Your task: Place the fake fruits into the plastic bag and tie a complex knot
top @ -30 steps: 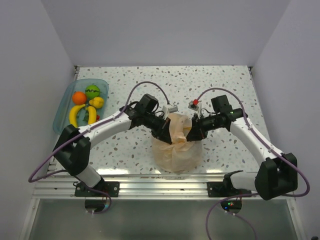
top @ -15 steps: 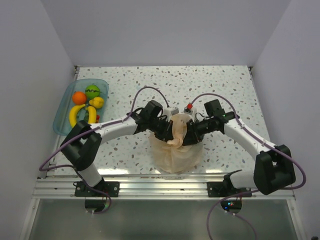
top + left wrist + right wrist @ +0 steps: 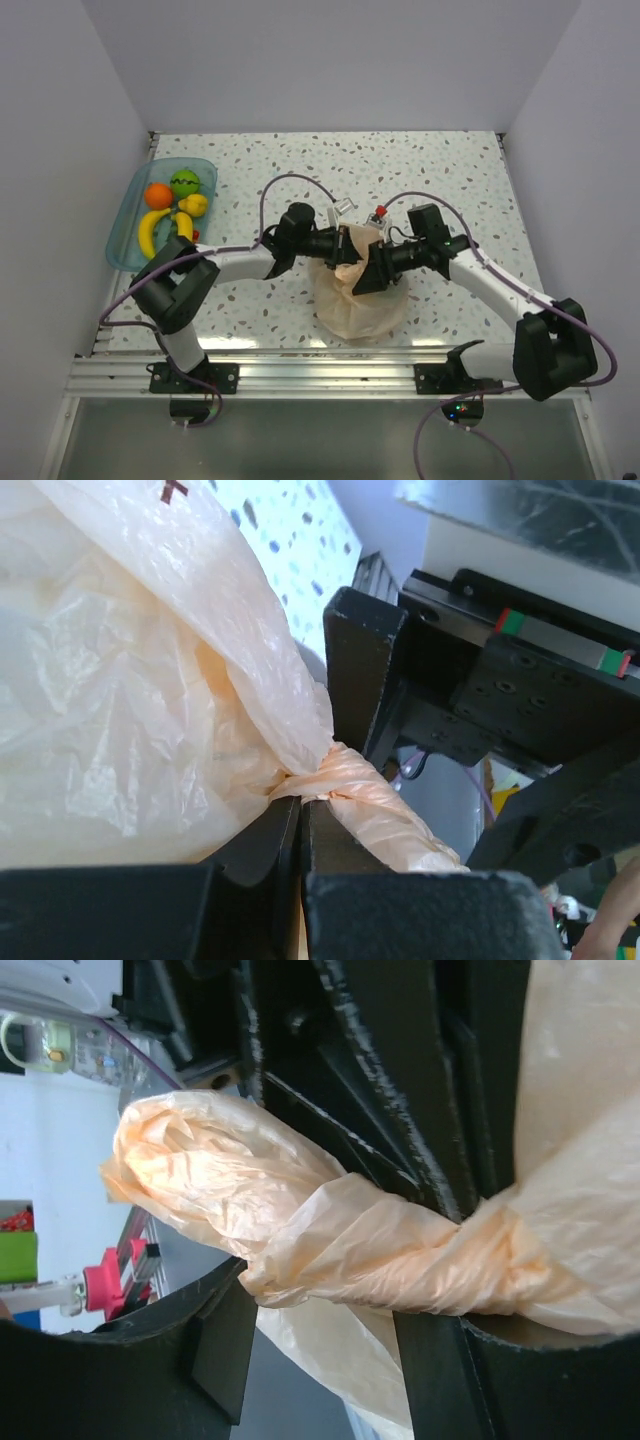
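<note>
The peach-orange plastic bag (image 3: pixel 362 300) sits bulging at the table's middle front. My left gripper (image 3: pixel 343 247) is over its neck, shut on a twisted handle strand (image 3: pixel 352 792) that runs out past the jaws. My right gripper (image 3: pixel 325 1310) comes in from the right (image 3: pixel 366 276) and stands open. The other twisted handle (image 3: pixel 300 1230) lies across its gap, unpinched. The strands cross in a tight twist (image 3: pixel 470 1245); whether this is a tied knot I cannot tell. Fake fruits lie in the blue tray (image 3: pixel 128 225): orange (image 3: pixel 158 195), green ball (image 3: pixel 184 182), bananas (image 3: pixel 152 229), small yellow piece (image 3: pixel 195 205).
The tray stands against the left wall at the back left. Purple cables (image 3: pixel 290 180) loop above both arms. The aluminium rail (image 3: pixel 320 365) runs along the near table edge. White walls close in the left, right and back sides.
My right gripper has opened and let go of the handle it was pinching. Both grippers have drawn closer together over the neck, and the bag has shifted slightly right.
</note>
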